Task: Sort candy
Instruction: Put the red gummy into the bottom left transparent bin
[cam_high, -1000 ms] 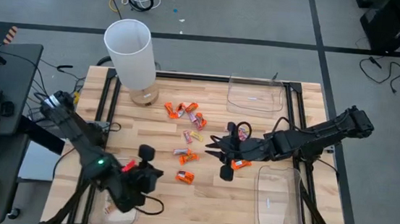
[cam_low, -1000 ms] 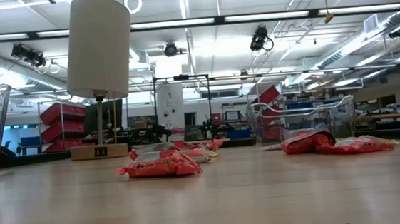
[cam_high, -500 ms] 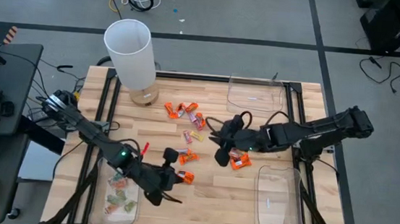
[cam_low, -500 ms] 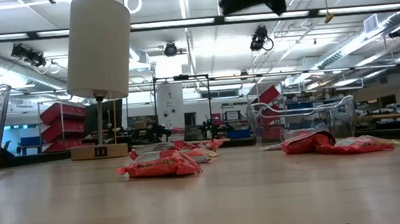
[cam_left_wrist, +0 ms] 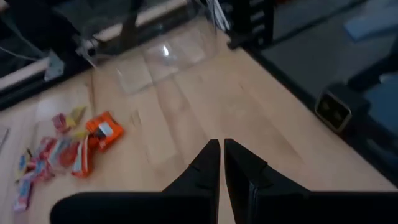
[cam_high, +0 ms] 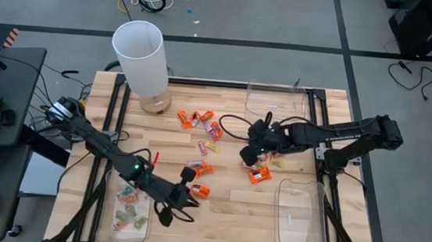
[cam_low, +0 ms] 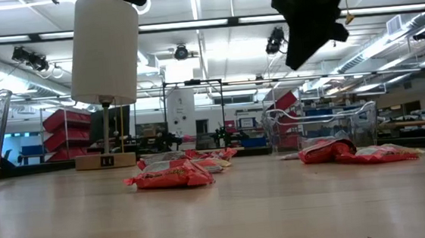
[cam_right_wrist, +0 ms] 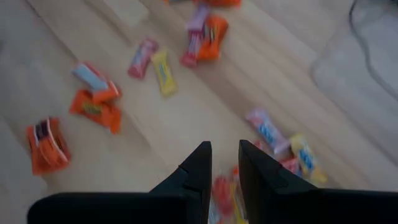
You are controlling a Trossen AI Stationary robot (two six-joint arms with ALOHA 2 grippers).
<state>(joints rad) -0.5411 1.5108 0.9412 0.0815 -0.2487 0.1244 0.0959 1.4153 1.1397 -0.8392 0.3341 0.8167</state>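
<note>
The right end effector (cam_high: pixel 249 157) hangs above the surface with its two fingers (cam_right_wrist: pixel 198 163) a narrow gap apart and nothing between them; its wrist view looks straight down on loose candy (cam_right_wrist: pixel 94 99) spread over the wood. The likely trouble here is crowding: the sweets under it lie touching or overlapping near the middle of the surface, so a descent with so slim a gap may pinch two wrappers at once, or push one aside and scatter its neighbours. Mixed colours lie side by side, so a wrong colour could easily ride along into a tray. The right arm reaches in from the right edge, bent low and stretched toward the centre, its cable looping just behind the wrist.

The left end effector (cam_high: pixel 183 204) has its fingers (cam_left_wrist: pixel 210 163) pressed nearly together and empty, pointed across bare wood toward the clear tray (cam_left_wrist: pixel 163 57) on the far side. It hangs well above the table, and only looks close beside an orange sweet (cam_high: pixel 200 191) from overhead. The left arm runs diagonally from the left edge, passing over the near-left tray (cam_high: pixel 109 206), which already has some candy in it. The lamp (cam_high: pixel 140 59) stands well clear at the back
</note>
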